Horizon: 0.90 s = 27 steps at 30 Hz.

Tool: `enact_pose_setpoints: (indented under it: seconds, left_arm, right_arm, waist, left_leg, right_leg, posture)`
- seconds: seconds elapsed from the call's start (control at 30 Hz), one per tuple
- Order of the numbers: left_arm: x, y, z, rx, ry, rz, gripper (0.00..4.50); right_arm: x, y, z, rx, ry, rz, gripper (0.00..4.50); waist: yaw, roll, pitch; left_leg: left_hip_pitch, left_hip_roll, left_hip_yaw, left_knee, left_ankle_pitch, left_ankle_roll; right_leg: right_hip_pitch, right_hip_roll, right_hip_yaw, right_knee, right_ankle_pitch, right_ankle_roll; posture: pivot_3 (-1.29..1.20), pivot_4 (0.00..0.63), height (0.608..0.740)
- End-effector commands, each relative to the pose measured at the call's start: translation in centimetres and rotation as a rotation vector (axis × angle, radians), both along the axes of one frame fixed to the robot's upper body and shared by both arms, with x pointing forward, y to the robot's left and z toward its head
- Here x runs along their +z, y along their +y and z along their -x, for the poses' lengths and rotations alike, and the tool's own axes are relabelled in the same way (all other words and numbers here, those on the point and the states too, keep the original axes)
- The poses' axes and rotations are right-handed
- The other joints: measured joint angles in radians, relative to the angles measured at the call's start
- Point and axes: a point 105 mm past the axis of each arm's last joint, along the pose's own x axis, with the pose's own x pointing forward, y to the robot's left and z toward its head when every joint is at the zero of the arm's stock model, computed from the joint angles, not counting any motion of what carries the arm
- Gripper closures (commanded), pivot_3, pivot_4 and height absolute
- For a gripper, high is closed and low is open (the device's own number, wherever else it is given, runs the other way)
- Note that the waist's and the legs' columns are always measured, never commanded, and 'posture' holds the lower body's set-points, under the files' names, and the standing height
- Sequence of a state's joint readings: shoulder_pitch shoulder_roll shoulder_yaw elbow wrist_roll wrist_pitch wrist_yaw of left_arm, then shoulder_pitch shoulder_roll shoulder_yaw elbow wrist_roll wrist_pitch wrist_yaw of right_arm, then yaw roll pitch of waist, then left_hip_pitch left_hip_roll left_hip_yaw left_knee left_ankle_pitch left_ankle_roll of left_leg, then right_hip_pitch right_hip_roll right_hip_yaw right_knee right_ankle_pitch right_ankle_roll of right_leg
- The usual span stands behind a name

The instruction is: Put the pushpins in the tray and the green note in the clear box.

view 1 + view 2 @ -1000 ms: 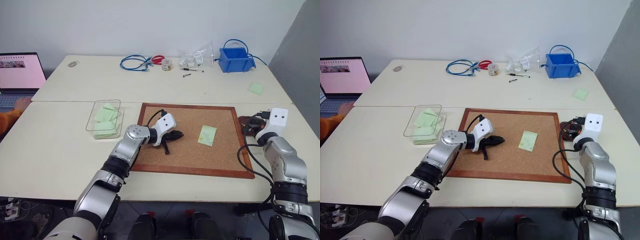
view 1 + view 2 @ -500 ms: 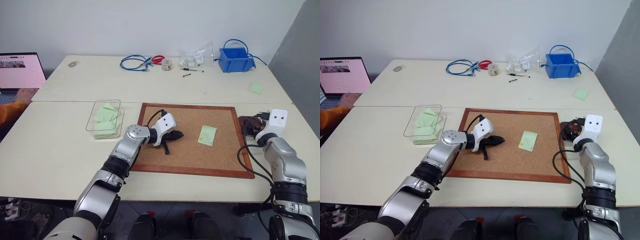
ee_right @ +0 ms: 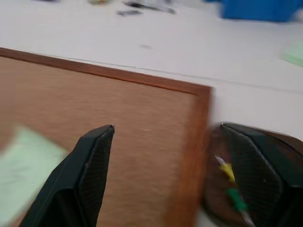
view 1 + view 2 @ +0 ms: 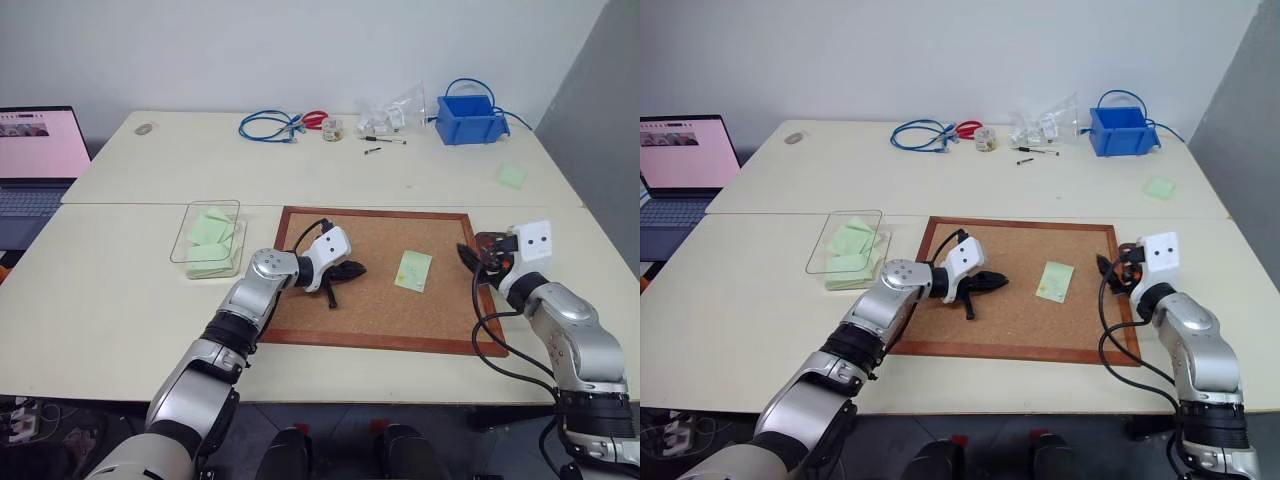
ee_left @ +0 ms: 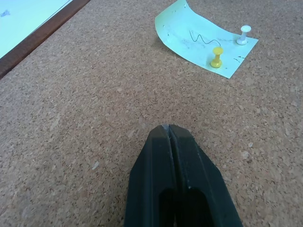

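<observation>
At nine o'clock on the table sits the clear box (image 4: 208, 238), with pale green notes already lying inside it. Just right of it the left gripper (image 4: 347, 272) rests on the cork board (image 4: 380, 320), its fingers pressed tight together on nothing, pointing toward three o'clock at the green note (image 4: 414, 270). That note lies flat near the board's centre, pinned by two pushpins (image 5: 216, 57), one yellow and one white, along one edge, while the opposite edge curls up. At three o'clock the right gripper (image 4: 478, 262) hangs over the board's right frame with fingers spread wide and empty. Just beyond it, touching the frame, is the tray (image 3: 251, 189), holding a yellow and a green pin.

The risk, as I judge it, lies with the pins: their heads are small, so wide fingers closing off-centre could tip one over or flick it across the cork. Tugging the note while either pin remains could tear the paper.
</observation>
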State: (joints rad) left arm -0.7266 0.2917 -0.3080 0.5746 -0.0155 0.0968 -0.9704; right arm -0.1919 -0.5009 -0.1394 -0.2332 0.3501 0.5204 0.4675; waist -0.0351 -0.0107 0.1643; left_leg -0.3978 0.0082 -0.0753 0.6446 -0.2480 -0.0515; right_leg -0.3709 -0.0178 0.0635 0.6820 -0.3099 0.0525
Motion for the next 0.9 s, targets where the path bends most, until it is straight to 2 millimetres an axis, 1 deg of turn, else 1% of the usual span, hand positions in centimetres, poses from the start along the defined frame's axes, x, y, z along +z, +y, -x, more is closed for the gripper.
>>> enact_pose_setpoints:
  seconds: [0.03, 0.13, 0.3, 0.47, 0.6, 0.67, 0.7, 0.83, 0.87, 0.9]
  left_arm:
    - [-3.6, 1.3, 1.1, 0.003, 0.103, -0.116, 4.5]
    - [-4.0, 1.4, 1.3, -0.001, 0.116, -0.13, 4.5]
    - [-4.2, 1.3, 1.5, -0.007, 0.12, -0.134, 4.5]
    - [-4.2, 1.3, 1.6, -0.009, 0.122, -0.135, 4.5]
    - [-4.2, 1.3, 1.6, -0.01, 0.122, -0.136, 4.5]
    - [-4.2, 1.3, 1.7, -0.013, 0.122, -0.134, 4.5]
    - [-4.2, 1.2, 1.7, -0.014, 0.122, -0.134, 4.5]
    - [-4.2, 1.1, 1.8, -0.016, 0.121, -0.132, 4.5]
    - [-4.2, 1.1, 1.9, -0.017, 0.121, -0.131, 4.5]
    - [-4.2, 1.0, 1.9, -0.018, 0.121, -0.131, 4.5]
  right_arm:
    - [0.2, 3.9, 3.0, 0.266, 0.023, 0.025, 0.7]
    - [-0.8, 4.7, 3.2, 0.301, 0.055, 0.036, 0.7]
    - [-2.1, 5.6, 2.5, 0.316, 0.086, 0.033, 0.7]
    - [-3.0, 5.7, 2.4, 0.326, 0.108, 0.042, 0.7]
    - [-3.8, 5.2, 2.2, 0.313, 0.123, 0.047, 0.7]
    - [-4.0, 4.9, 2.0, 0.3, 0.128, 0.045, 1.07]
    - [-4.1, 4.8, 2.0, 0.296, 0.128, 0.045, 1.14]
    - [-4.0, 4.8, 1.8, 0.297, 0.124, 0.031, 2.02]
    - [-3.9, 4.8, 1.8, 0.296, 0.123, 0.029, 2.17]
    - [-3.9, 4.7, 1.8, 0.293, 0.122, 0.027, 2.46]
  waist:
    - [-0.001, 0.0, 0.0]
    - [-0.004, -0.001, 0.0]
    - [-0.004, -0.001, -0.001]
    - [-0.004, -0.001, -0.001]
    - [-0.004, -0.001, -0.001]
    - [-0.004, -0.001, -0.001]
    - [-0.004, -0.001, -0.001]
    - [-0.004, -0.001, -0.001]
    - [-0.004, -0.001, -0.001]
    - [-0.004, -0.001, -0.001]
  left_leg:
    - [0.0, 0.0, 0.0, 0.0, 0.0, 0.0]
    - [0.0, 0.0, 0.0, 0.0, 0.0, 0.0]
    - [0.001, 0.0, 0.0, 0.0, 0.0, 0.0]
    - [0.0, 0.0, 0.0, 0.0, 0.0, 0.0]
    - [0.001, 0.0, 0.0, 0.0, 0.0, 0.0]
    - [0.001, 0.0, 0.0, 0.0, 0.0, 0.0]
    - [0.001, 0.0, 0.0, 0.0, 0.0, 0.0]
    - [0.001, 0.0, 0.0, 0.0, 0.0, 0.0]
    - [0.001, 0.0, 0.0, 0.0, 0.0, 0.0]
    - [0.001, 0.0, 0.0, 0.0, 0.0, 0.0]
  right_leg:
    - [0.0, 0.0, -0.001, -0.001, 0.0, 0.0]
    - [0.0, 0.0, 0.0, -0.001, 0.0, 0.0]
    - [0.001, 0.0, 0.0, -0.001, 0.0, 0.0]
    - [0.001, 0.0, 0.0, -0.001, 0.0, 0.0]
    - [0.001, 0.0, 0.0, -0.001, 0.0, 0.0]
    - [0.001, 0.0, 0.0, -0.001, 0.0, 0.0]
    - [0.001, 0.0, 0.0, -0.001, 0.0, 0.0]
    - [0.001, 0.0, 0.0, -0.001, 0.0, 0.0]
    - [0.001, 0.0, 0.0, -0.001, 0.0, 0.0]
    - [0.001, 0.0, 0.0, -0.001, 0.0, 0.0]
  posture:
    - [0.0, 0.15, 0.74]
    - [0.0, 0.15, 0.74]
    - [0.0, 0.15, 0.74]
    - [0.0, 0.15, 0.74]
    - [0.0, 0.15, 0.74]
    - [0.0, 0.15, 0.74]
    - [0.0, 0.15, 0.74]
    - [0.0, 0.15, 0.74]
    - [0.0, 0.15, 0.74]
    - [0.0, 0.15, 0.74]
